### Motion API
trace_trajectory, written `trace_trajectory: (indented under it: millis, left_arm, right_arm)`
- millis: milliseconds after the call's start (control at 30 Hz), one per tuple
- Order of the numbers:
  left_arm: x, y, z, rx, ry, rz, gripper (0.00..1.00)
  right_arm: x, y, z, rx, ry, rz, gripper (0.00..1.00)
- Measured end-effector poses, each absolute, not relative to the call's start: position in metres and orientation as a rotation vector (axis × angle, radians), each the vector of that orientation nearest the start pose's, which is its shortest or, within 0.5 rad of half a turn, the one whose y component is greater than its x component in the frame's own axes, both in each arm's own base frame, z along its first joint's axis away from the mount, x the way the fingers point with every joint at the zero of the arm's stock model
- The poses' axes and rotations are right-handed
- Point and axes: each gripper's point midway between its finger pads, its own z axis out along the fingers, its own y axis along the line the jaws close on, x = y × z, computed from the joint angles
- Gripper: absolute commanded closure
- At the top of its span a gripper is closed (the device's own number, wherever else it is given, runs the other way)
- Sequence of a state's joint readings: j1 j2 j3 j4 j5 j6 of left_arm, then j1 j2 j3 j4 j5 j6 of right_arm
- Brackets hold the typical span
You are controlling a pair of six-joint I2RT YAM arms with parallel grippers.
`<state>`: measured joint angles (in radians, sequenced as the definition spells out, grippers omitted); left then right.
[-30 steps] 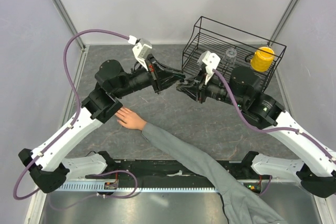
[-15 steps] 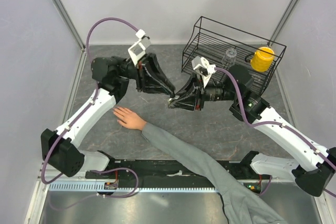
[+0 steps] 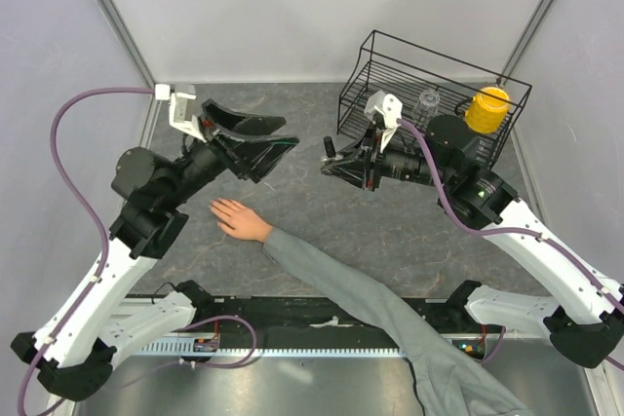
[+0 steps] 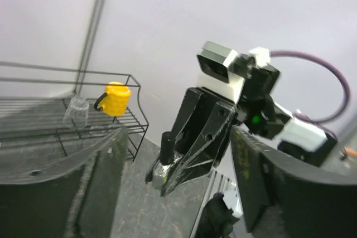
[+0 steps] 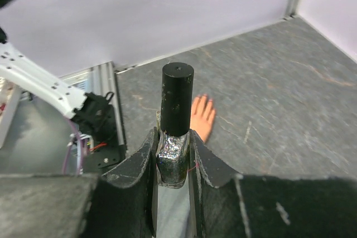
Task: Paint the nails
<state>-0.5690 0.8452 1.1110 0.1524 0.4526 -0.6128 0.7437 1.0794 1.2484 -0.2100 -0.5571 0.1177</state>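
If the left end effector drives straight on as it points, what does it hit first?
Probably the small dark bottle clamped in the right end effector; it sits dead ahead of the open left end effector, though depth is unclear.

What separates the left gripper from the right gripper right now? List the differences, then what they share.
The left gripper stands open and empty; the right gripper is shut on the small dark bottle.
The left gripper points rightward from the table's left side; the right gripper points leftward beside the wire rack.
Shared: black fingers, and they face each other across a gap beyond the hand.
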Motion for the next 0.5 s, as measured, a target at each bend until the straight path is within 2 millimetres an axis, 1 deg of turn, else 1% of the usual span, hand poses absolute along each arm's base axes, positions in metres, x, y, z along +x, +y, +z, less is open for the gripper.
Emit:
trace_trajectory:
  millis: [33,100,133,233,300,367,433,467,500]
  left_arm:
    - [0.187,-0.238,0.492,0.373,1.253,-1.278,0.33]
    - [0.198,-0.246,0.486,0.313,1.305,-1.255,0.40]
    - [0.204,-0.250,0.480,0.287,1.337,-1.237,0.43]
    - [0.225,-0.260,0.456,0.221,1.431,-1.172,0.45]
    - [0.237,-0.271,0.435,0.203,1.505,-1.128,0.46]
    - [0.242,-0.283,0.418,0.208,1.559,-1.095,0.45]
    - [0.242,-0.290,0.410,0.217,1.581,-1.079,0.40]
    - [0.242,-0.292,0.410,0.224,1.579,-1.073,0.37]
    - [0.241,-0.293,0.410,0.227,1.577,-1.069,0.28]
  right_arm:
    - [0.193,0.304,0.395,-0.930,1.453,1.077,1.00]
    - [0.200,0.303,0.391,-0.906,1.475,1.044,1.00]
    - [0.202,0.302,0.390,-0.896,1.483,1.030,1.00]
    - [0.208,0.298,0.392,-0.868,1.497,0.999,1.00]
    - [0.210,0.297,0.394,-0.858,1.496,0.987,1.00]
    - [0.211,0.296,0.397,-0.854,1.492,0.977,1.00]
    - [0.212,0.295,0.398,-0.847,1.496,0.968,1.00]
    - [0.212,0.294,0.397,-0.847,1.501,0.967,1.00]
    - [0.212,0.294,0.397,-0.846,1.502,0.965,1.00]
